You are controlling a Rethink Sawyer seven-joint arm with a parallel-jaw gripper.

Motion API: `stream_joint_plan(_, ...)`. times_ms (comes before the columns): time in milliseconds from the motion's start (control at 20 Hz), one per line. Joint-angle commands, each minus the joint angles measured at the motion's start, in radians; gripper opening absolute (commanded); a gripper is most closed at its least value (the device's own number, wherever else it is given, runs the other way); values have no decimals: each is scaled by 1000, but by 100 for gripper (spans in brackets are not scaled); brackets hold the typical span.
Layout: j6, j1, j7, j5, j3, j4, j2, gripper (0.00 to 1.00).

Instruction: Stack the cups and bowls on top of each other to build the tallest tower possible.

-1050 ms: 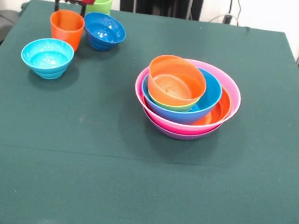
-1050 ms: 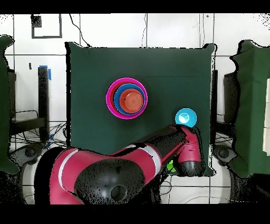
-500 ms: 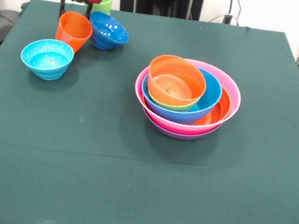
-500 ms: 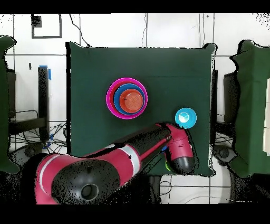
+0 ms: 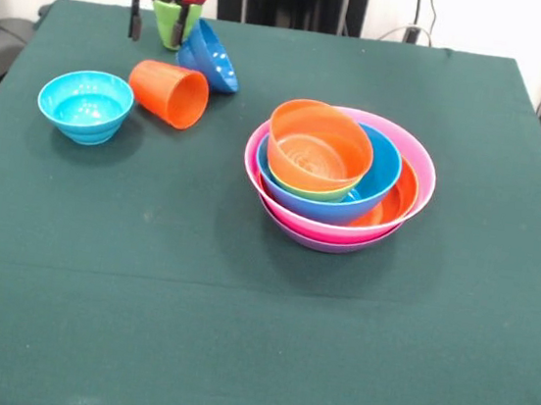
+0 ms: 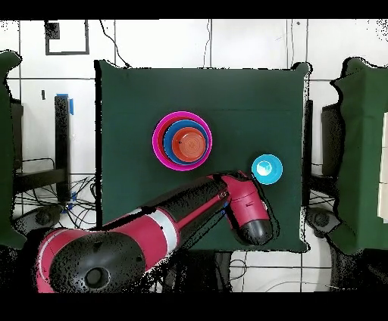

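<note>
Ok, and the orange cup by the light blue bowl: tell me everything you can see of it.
The orange cup is a small glossy plastic tumbler with straight tapered sides. It lies tipped over on the green tablecloth, its open mouth turned toward the tower side and a little toward the camera, its base toward the light blue bowl. It looks empty. It lies apart from the light blue bowl and just in front of the tilted dark blue bowl; whether they touch is unclear. The tool hangs behind, not holding it.

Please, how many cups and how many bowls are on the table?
Cups: 2, orange cup and green cup.
Bowls: 8, light blue bowl, dark blue bowl, 6 in the pile.
Total: 10.
</note>
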Motion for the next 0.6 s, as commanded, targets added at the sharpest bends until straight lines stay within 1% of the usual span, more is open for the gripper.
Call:
stream_joint_plan(50, -69, 8, 255, -16, 80, -109, 43, 100)
stream_joint_plan(300, -74, 9, 253, -10, 74, -109, 47, 100)
stream_joint_plan(600, -68, 0, 226, 1, 77, -103, 42, 100)
